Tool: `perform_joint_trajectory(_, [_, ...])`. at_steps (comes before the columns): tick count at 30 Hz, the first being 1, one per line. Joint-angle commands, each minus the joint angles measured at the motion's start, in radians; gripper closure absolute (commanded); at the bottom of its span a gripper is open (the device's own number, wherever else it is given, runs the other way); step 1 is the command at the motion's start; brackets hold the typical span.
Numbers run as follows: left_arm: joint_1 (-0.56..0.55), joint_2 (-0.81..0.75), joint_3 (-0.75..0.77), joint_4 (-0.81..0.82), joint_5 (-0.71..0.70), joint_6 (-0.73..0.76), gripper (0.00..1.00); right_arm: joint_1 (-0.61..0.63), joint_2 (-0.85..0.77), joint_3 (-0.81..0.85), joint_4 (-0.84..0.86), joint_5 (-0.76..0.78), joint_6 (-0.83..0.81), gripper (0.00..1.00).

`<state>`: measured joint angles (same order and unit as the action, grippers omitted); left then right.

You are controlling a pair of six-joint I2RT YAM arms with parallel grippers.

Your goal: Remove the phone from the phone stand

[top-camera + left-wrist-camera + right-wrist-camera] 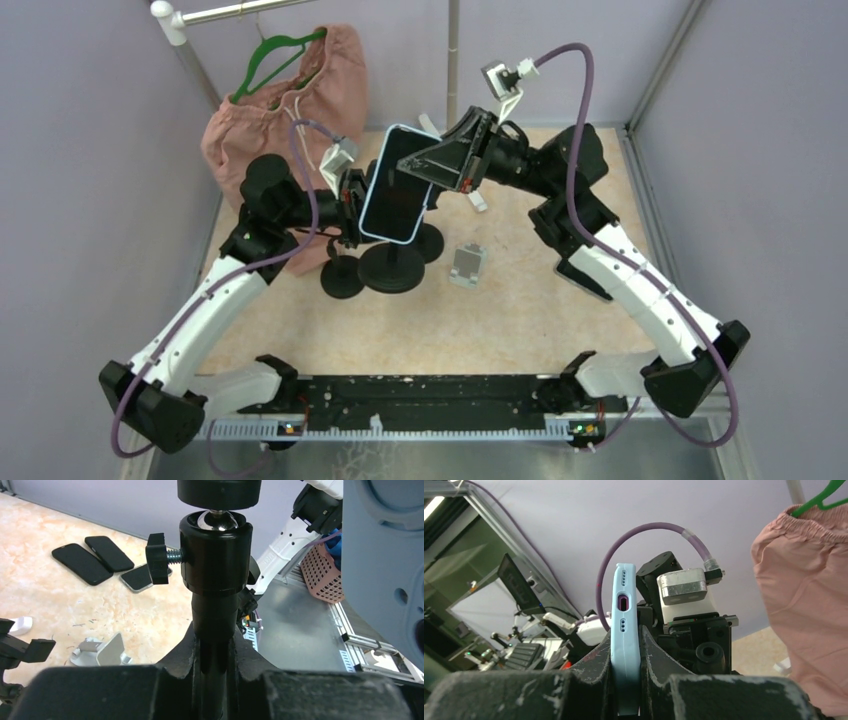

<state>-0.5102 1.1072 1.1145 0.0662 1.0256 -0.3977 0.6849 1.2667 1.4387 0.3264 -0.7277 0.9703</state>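
The phone (394, 185) has a light blue case and a dark screen and is held tilted above the black phone stand (391, 268). My right gripper (425, 172) is shut on the phone's right edge; in the right wrist view the blue case (624, 640) sits squeezed between both fingers. My left gripper (352, 205) is shut on the stand's black upright post (215, 615), just below its ball joint and thumb screw (159, 559). Whether the phone still touches the stand's holder is hidden behind it.
A second black round-based stand (342, 278) is beside the first. A small grey stand (467, 265) lies to the right. A pink bag (285, 110) on a green hanger (275, 55) hangs at the back left. Three phones (100, 562) lie on the table in the left wrist view.
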Motion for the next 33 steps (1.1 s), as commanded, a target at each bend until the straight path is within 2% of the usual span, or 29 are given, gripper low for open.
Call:
perform_joint_trajectory(1, [-0.010, -0.020, 0.029, 0.023, -0.014, 0.036, 1.00, 0.047, -0.076, -0.023, 0.025, 0.085, -0.108, 1.00])
perform_joint_trajectory(3, [-0.009, -0.025, 0.026, 0.008, -0.016, 0.037, 1.00, 0.046, -0.107, -0.042, -0.028, 0.099, -0.162, 0.96])
perform_joint_trajectory(4, [-0.008, -0.030, 0.021, 0.003, -0.018, 0.036, 1.00, 0.046, -0.124, -0.059, -0.052, 0.111, -0.183, 0.87])
perform_joint_trajectory(5, [-0.008, -0.036, 0.011, 0.003, -0.020, 0.036, 1.00, 0.046, -0.141, -0.076, -0.065, 0.122, -0.198, 0.84])
perform_joint_trajectory(14, [-0.007, -0.070, -0.080, -0.002, -0.064, 0.076, 1.00, 0.047, -0.182, -0.162, -0.099, 0.076, -0.189, 0.81])
perform_joint_trajectory(16, [-0.007, -0.067, -0.088, -0.002, -0.078, 0.081, 1.00, 0.045, -0.191, -0.195, -0.089, 0.083, -0.175, 0.86])
perform_joint_trajectory(18, [-0.004, -0.061, -0.092, -0.004, -0.097, 0.060, 1.00, 0.047, -0.195, -0.228, -0.069, 0.079, -0.158, 1.00])
perform_joint_trajectory(21, [0.009, -0.046, -0.109, 0.015, -0.082, -0.036, 1.00, 0.047, -0.198, -0.251, 0.010, 0.050, -0.128, 1.00])
perform_joint_trajectory(25, [0.045, -0.026, -0.126, 0.067, -0.044, -0.181, 1.00, 0.053, -0.193, -0.214, 0.006, 0.017, -0.160, 1.00])
perform_joint_trajectory(33, [0.105, 0.003, -0.137, 0.092, -0.093, -0.289, 1.00, 0.164, -0.166, -0.124, -0.031, 0.003, -0.228, 1.00])
